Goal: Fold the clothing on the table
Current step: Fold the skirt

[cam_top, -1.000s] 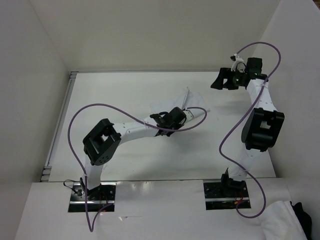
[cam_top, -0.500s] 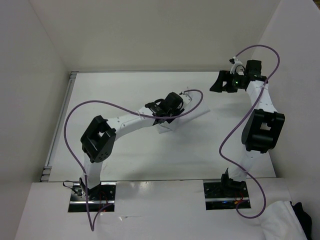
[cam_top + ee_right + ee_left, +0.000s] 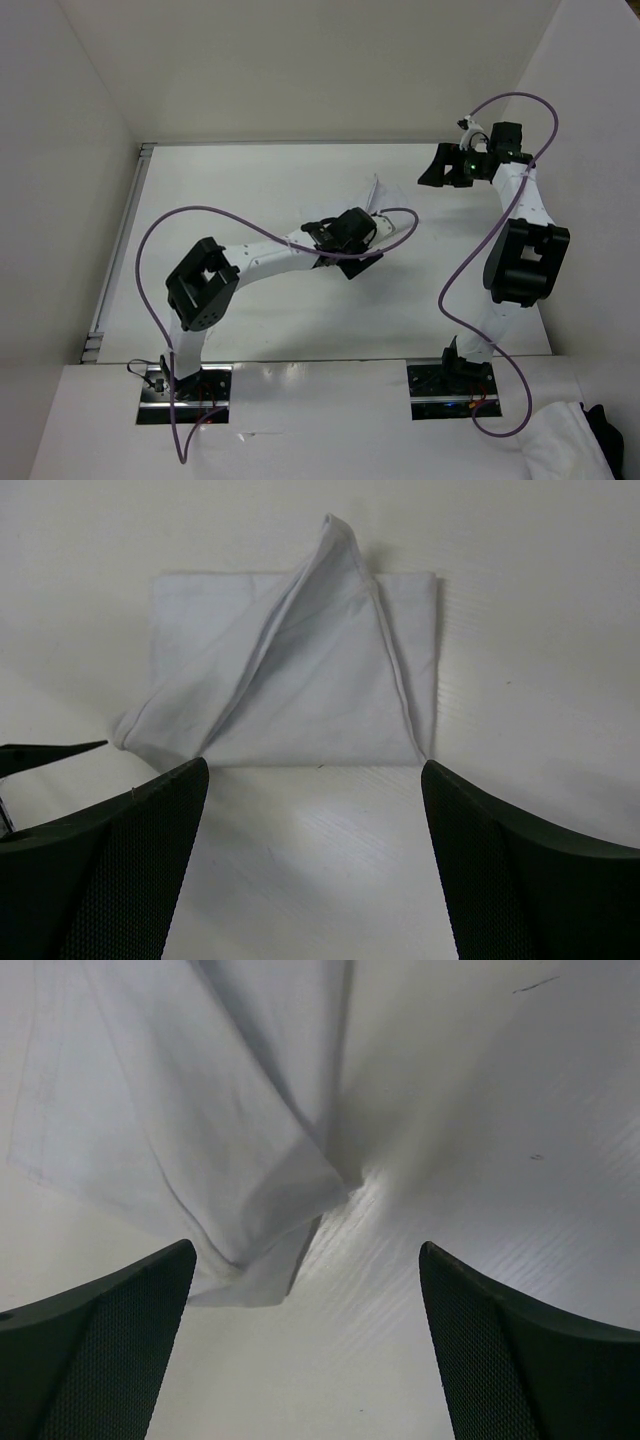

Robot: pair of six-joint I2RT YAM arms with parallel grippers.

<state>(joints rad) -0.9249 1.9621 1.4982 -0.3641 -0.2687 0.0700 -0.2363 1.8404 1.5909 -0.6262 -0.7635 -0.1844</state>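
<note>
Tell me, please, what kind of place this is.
Probably a robotics lab test cell: a white table boxed in by plain wall panels, two cabled robot arms bolted at its near edge, one white garment laid out.

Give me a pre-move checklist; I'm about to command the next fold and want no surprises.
1. Left gripper open, holding nothing: ok.
2. Right gripper open, away from the fabric: ok.
3. White garment flat on the table: not ok, one fold stands up as a ridge.
4. Edges aligned: not ok, a corner sticks out past the folded rectangle.
5. Purple cable clear of the garment: cannot tell.
</note>
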